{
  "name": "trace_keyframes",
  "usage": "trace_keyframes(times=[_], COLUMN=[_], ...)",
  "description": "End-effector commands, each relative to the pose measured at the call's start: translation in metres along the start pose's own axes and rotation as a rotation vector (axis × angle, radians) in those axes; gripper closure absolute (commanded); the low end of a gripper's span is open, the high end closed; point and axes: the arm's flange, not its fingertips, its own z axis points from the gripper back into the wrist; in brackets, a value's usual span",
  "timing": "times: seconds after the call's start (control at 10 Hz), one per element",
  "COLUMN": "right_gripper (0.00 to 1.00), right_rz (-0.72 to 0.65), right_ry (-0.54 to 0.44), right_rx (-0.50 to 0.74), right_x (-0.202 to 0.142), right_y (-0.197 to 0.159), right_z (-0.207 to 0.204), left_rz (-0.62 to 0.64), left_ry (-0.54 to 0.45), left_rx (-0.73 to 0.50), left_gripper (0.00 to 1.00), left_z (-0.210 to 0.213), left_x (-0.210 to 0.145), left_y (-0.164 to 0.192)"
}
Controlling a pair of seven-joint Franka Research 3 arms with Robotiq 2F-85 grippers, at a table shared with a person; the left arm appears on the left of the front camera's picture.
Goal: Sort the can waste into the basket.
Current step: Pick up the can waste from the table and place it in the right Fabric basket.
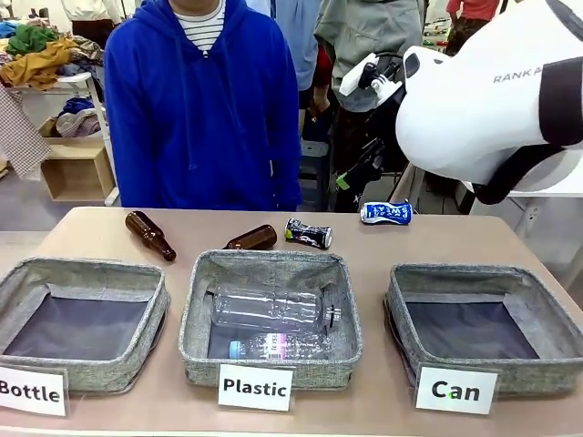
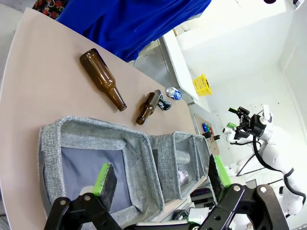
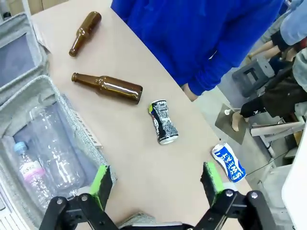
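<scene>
The black can (image 1: 309, 233) lies on its side behind the middle basket, and the blue and white can (image 1: 385, 212) lies further right near the far edge. The "Can" basket (image 1: 414, 282) at the front right holds nothing. My right gripper (image 1: 355, 177) hangs above the far right of the table. In the right wrist view it (image 3: 156, 183) is open, with the black can (image 3: 163, 122) ahead of its fingers and the blue and white can (image 3: 229, 162) off to the right. My left gripper (image 2: 162, 176) is open short of the "Bottle" basket (image 2: 62, 139).
Two brown glass bottles (image 1: 150, 235) (image 1: 252, 238) lie on the table's far left half. The "Plastic" basket (image 1: 196, 309) holds two clear bottles (image 1: 269, 308). The "Bottle" basket (image 1: 27, 273) stands front left. A person in a blue hoodie (image 1: 200, 109) stands at the far side.
</scene>
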Motion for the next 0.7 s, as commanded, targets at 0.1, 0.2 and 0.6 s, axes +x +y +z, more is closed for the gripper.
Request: trace_keyframes(times=[0.1,0.2,0.6], right_gripper=[0.0,0.0,0.0], right_rz=[0.079,0.131,0.187], right_ry=[-0.001,0.031,0.165], right_rx=[0.036,0.096,0.225], right_x=[0.008,0.022,0.063], right_y=[-0.012,-0.03,-0.073], right_z=[-0.014,-0.025,-0.085], left_rz=[-0.02,-0.02,-0.02], left_ry=[-0.018,-0.018,-0.018], left_rx=[-0.02,-0.02,-0.02], left_gripper=[0.0,0.0,0.0], left_z=[-0.001,-0.001,-0.001], left_x=[-0.002,-0.002,-0.002], left_y=[0.0,0.0,0.0])
